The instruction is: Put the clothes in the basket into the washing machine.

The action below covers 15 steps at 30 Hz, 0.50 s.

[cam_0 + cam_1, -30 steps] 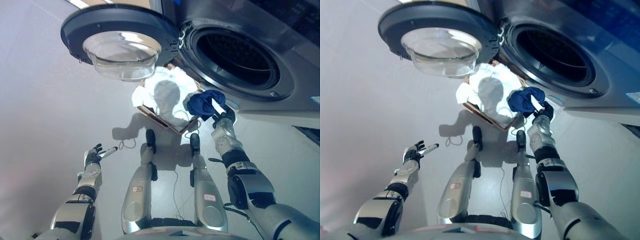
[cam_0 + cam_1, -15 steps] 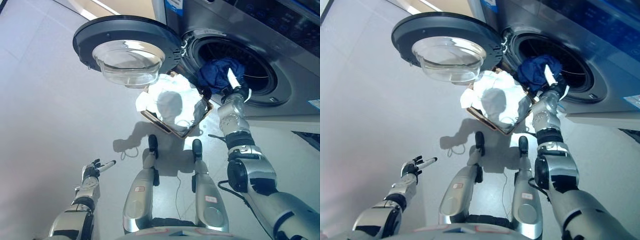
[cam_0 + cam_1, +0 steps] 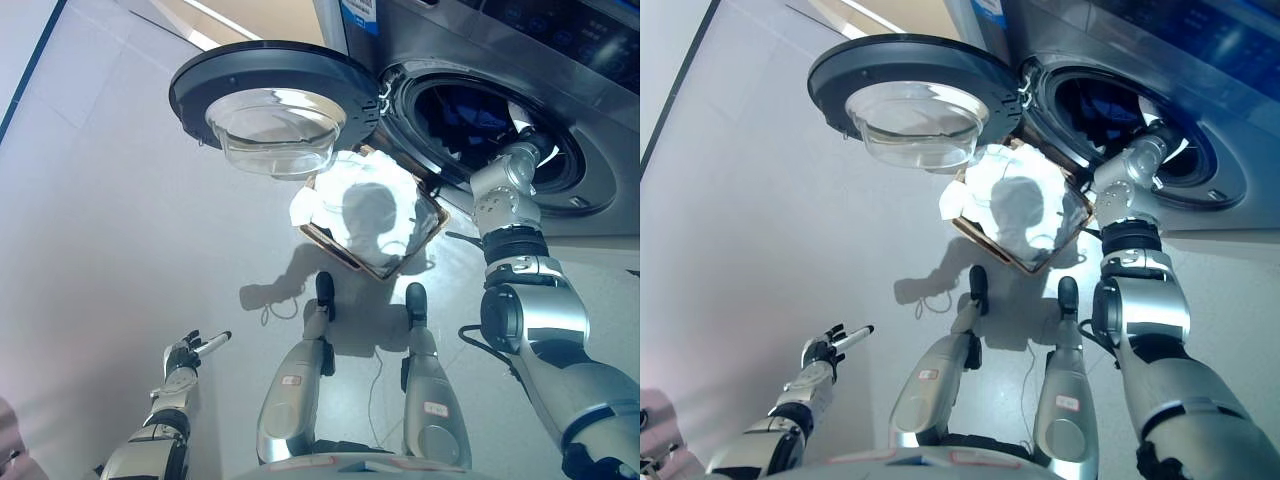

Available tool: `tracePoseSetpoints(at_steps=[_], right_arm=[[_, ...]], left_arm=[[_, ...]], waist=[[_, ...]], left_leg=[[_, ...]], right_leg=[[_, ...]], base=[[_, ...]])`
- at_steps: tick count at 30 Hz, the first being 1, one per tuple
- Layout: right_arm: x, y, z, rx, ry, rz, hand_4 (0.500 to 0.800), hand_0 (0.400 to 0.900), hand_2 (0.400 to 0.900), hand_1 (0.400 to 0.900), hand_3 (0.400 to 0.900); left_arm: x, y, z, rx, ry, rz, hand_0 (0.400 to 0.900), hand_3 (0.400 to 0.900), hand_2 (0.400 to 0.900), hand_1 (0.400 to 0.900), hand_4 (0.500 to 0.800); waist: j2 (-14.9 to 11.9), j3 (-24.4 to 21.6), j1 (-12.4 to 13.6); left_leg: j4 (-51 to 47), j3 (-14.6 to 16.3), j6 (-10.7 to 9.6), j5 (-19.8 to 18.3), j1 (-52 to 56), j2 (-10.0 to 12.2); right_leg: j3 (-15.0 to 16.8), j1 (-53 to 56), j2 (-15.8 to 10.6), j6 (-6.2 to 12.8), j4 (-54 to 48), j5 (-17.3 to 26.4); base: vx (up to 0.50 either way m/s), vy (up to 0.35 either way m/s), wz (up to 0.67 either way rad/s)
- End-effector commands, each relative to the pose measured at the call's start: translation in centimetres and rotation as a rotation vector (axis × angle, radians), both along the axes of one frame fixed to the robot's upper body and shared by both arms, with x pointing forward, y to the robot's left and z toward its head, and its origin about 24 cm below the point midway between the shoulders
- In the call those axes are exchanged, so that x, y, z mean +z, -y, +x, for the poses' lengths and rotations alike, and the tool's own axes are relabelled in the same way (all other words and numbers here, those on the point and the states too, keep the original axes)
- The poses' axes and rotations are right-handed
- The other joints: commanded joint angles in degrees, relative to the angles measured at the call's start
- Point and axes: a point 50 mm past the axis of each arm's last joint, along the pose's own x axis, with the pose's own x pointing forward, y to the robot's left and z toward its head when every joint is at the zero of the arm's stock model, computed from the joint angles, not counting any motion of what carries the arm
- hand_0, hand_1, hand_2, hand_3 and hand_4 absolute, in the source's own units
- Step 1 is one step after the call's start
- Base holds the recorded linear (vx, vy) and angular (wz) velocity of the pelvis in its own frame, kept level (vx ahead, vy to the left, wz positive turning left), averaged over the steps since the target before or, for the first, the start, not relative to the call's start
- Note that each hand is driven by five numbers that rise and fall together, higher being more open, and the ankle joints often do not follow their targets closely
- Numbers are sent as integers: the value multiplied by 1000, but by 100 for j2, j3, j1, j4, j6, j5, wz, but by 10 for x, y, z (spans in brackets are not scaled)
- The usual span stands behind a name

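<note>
Black-tipped fingers spread loose, my left hand [image 3: 188,352] idles at lower left over the floor [image 3: 110,200]. Mid-frame, one basket [image 3: 372,222] holds one white cloth [image 3: 365,195] under the open door [image 3: 275,95]. At upper right, my right hand [image 3: 522,128] reaches into the one washing machine [image 3: 600,150], beside a dark blue garment [image 3: 470,112] in the drum; I cannot tell its grip. I'd push deep before letting go, so nothing drapes over the rim.
</note>
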Motion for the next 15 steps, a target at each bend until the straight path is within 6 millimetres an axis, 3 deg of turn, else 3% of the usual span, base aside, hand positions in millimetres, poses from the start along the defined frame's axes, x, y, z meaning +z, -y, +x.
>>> tracePoseSetpoints(at_steps=[1,10,15], right_arm=[[105,-6,-5,7,332,-142,800,900,900,900,900],[82,-8,-1,42,276,-134,800,900,900,900,900],[56,-14,6,118,172,-195,800,900,900,900,900]], left_arm=[[-9,-6,-22,70,-58,11,900,900,900,900,800],[-12,11,-16,51,-56,-30,900,900,900,900,800],[-14,15,-17,50,-61,-44,900,900,900,900,800]], waist=[[704,95,-75],[737,-56,-253],[690,-72,-316]], left_leg=[[-14,-421,23,-639,-305,23],[-14,-360,-2,-614,-220,17],[-14,-342,-12,-619,-197,57]], right_leg=[[-173,641,89,-248,384,-140],[-117,763,48,-222,311,-99],[-75,736,72,-211,342,-105]], base=[[47,25,-3],[37,37,-3],[-15,13,-6]])
